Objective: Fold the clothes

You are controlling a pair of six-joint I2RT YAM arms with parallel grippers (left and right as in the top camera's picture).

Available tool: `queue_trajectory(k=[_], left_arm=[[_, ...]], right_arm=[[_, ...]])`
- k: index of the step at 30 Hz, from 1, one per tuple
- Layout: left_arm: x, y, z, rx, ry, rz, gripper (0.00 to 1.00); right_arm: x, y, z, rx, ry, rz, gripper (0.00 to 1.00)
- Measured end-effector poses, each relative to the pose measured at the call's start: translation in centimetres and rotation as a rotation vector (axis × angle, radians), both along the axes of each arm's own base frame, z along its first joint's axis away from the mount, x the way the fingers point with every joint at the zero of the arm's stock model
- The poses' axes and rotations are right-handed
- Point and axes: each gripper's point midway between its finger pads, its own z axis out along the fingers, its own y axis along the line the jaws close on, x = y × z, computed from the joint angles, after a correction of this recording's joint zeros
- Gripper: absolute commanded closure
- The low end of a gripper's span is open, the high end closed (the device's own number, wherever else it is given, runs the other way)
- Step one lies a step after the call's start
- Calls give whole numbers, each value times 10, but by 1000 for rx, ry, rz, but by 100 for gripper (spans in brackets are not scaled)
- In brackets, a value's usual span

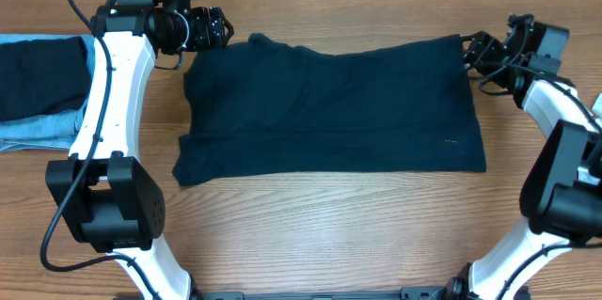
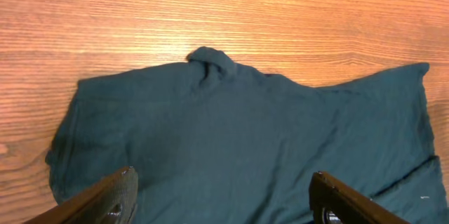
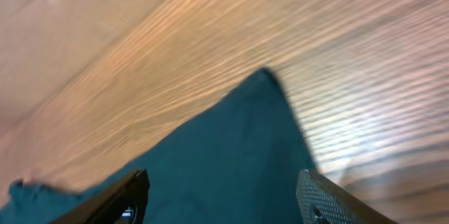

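Note:
A dark teal-navy garment lies folded flat across the middle of the wooden table. My left gripper is open and empty, hovering at the garment's far left corner. In the left wrist view the cloth spreads below my open fingers. My right gripper is open and empty at the garment's far right corner. In the right wrist view that corner lies between my open fingers.
A pile of folded clothes, black on light blue, lies at the table's left edge. Bare wood runs along the front of the table.

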Motion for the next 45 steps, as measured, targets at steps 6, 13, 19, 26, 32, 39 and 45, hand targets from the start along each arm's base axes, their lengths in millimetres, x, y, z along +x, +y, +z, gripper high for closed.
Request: queue_trajectory(k=[6, 13, 19, 26, 32, 39, 45], left_arm=[[-6, -6, -3, -1, 27, -11, 21], [-11, -19, -5, -1, 45, -35, 22], [-13, -22, -7, 11, 50, -39, 23], [-12, -21, -7, 21, 51, -35, 23], [-14, -21, -9, 24, 63, -30, 23], [-15, -19, -10, 32, 67, -25, 22], [-15, -19, -10, 33, 68, -25, 22]], right_arm=[[17, -10, -19, 23, -44, -36, 29], [19, -8, -57, 51, -1, -46, 30], [18, -7, -63, 58, 16, -47, 36], [14, 2, -65, 76, 50, -11, 38], [11, 15, -64, 108, 52, 49, 39], [4, 26, -66, 144, 68, 99, 67], [3, 26, -68, 150, 70, 105, 83]])
